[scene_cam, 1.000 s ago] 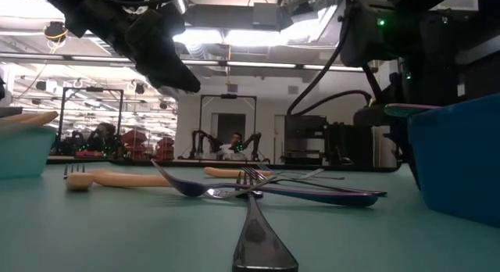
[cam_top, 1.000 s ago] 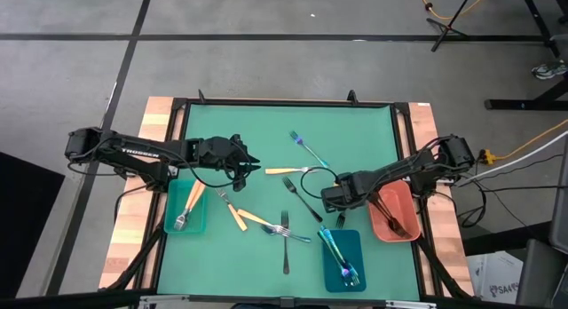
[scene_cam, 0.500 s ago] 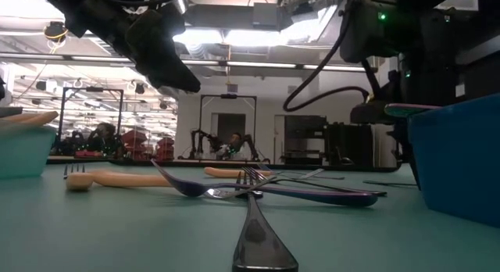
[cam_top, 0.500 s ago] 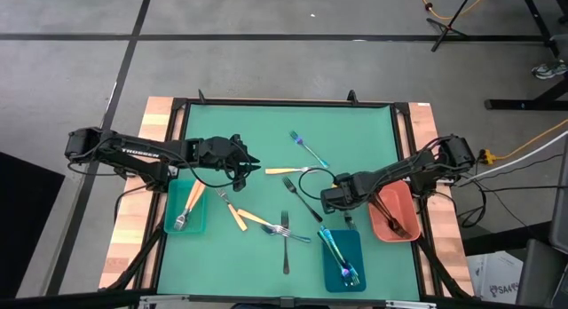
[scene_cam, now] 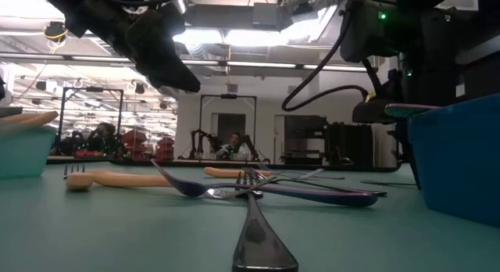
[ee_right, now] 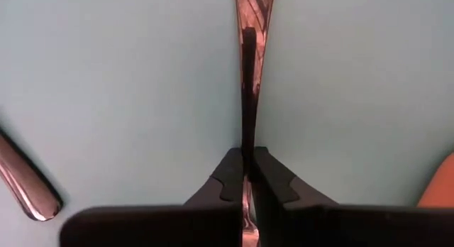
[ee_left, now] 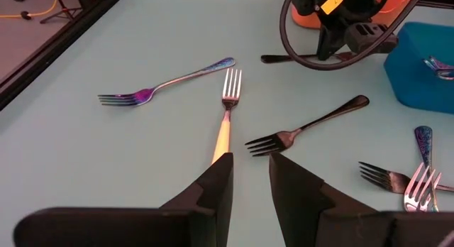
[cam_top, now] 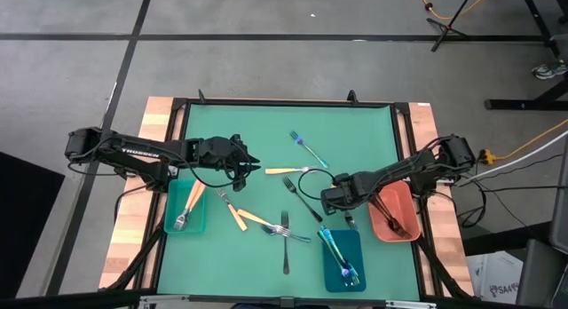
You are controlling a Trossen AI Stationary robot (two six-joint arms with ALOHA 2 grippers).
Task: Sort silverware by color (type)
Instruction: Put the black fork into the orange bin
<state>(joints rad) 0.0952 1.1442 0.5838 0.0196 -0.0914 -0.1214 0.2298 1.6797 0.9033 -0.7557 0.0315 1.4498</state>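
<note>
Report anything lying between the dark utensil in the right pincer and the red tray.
Nothing visible does. The right pincer is shut on the dark utensil, and the red tray sits just beside it, though the arm itself hides part of that stretch.

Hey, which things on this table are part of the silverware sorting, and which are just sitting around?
Part of the job:
- orange-handled silver fork
- iridescent blue fork
- dark black fork
- dark utensil pinched in right gripper
- left gripper, hovering open

- teal tray
- blue tray
- salmon-red tray

Just there:
- nothing I can see
</note>
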